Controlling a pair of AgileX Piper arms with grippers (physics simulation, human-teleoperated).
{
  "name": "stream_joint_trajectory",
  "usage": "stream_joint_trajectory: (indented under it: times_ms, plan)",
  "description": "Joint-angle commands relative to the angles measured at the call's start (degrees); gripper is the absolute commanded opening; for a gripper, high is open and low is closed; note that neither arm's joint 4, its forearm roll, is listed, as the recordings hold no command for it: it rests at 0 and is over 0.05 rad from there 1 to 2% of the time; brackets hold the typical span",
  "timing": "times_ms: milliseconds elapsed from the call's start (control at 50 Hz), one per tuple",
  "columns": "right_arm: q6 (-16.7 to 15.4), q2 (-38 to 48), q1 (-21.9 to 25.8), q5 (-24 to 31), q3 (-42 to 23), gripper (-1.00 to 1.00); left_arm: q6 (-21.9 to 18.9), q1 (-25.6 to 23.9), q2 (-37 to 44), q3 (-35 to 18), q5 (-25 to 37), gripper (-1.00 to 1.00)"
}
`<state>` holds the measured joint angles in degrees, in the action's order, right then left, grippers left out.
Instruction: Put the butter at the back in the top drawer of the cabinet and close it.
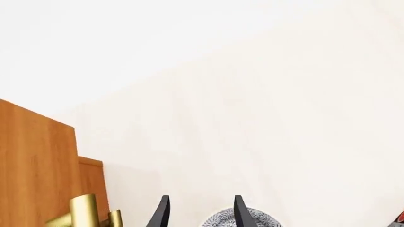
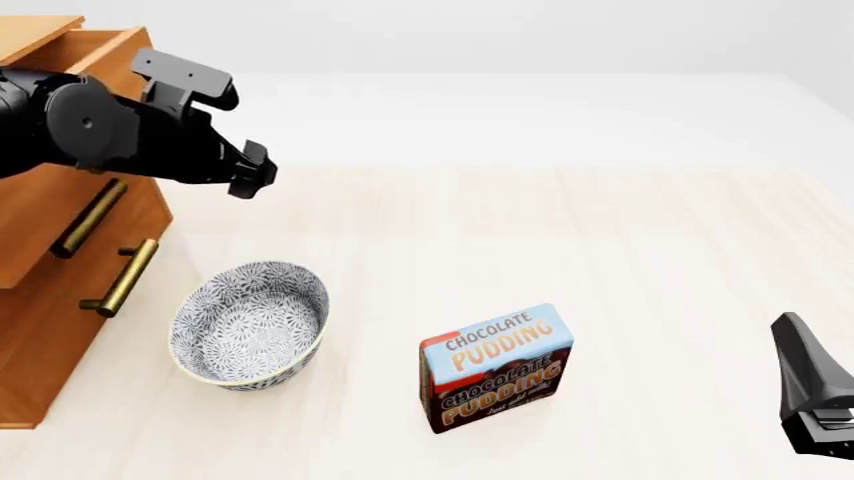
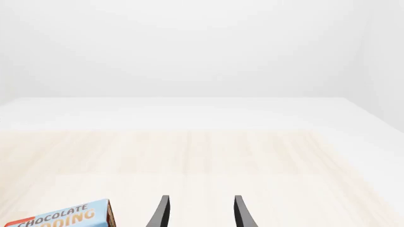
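Both grippers stand parted and empty: the left gripper (image 1: 200, 215) hangs in the air beside the pulled-out top drawer (image 2: 67, 60) of the cabinet (image 2: 40, 300) at the table's (image 2: 561, 240) left edge, and the right gripper (image 3: 200, 213) sits low by the near right corner. The patterned bowl (image 2: 250, 322) near the cabinet holds nothing, the pudding box (image 2: 497, 366) stands toward the near edge, and I cannot find the butter or see inside the drawer.
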<state>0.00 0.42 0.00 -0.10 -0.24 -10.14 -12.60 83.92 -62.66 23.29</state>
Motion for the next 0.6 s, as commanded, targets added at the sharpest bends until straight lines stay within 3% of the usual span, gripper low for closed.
stream_joint_trajectory:
  times_ms: [20,600]
  plan:
    - [0.00,0.00,0.00,0.00,0.00,1.00,-0.05,1.69,-0.13,0.60,-0.28,1.00]
    - [0.00,0.00,0.00,0.00,0.00,1.00,0.04,6.77,-0.12,1.47,-1.27,1.00]
